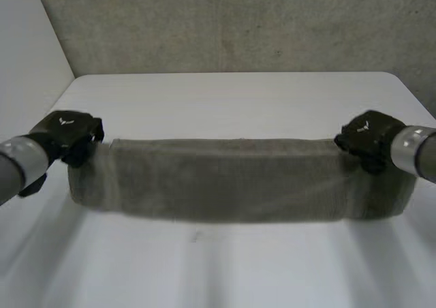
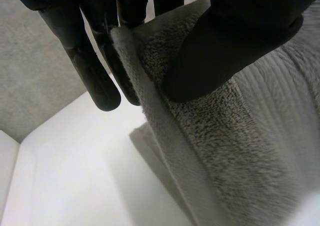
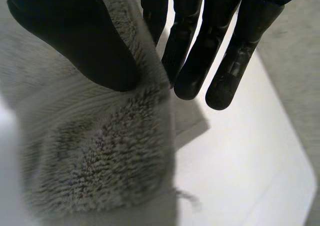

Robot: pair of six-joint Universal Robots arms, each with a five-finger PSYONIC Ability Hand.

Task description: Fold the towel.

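In the head view my left hand (image 1: 68, 136) sits at the left end of the towel (image 1: 225, 178). Its back is turned up to the camera and the grey forearm runs off toward the near left. That view hides my grip, but my left wrist view shows it. Straight fingers (image 2: 85, 61) lie against one face of the towel's upper edge and my thumb (image 2: 235, 41) presses the other face, so the edge is pinched between them.

The towel stretches as a long grey-green band between my two hands, taut along its top edge. It hangs down toward the white table (image 1: 238, 97), and I cannot tell whether its lower edge touches. Up close the cloth is thick looped terry, with a flatter ribbed strip beside the pile and a smooth hemmed border.

My right hand (image 1: 371, 139) is at the towel's right end, also back upward, its wrist coming in from the right. My right wrist view shows what the head view does not. The thumb (image 3: 85, 41) is on the fluffy face and the straight fingers (image 3: 200, 51) are behind the edge, clamping the corner between them. A rough grey wall (image 1: 225, 22) stands behind the table.
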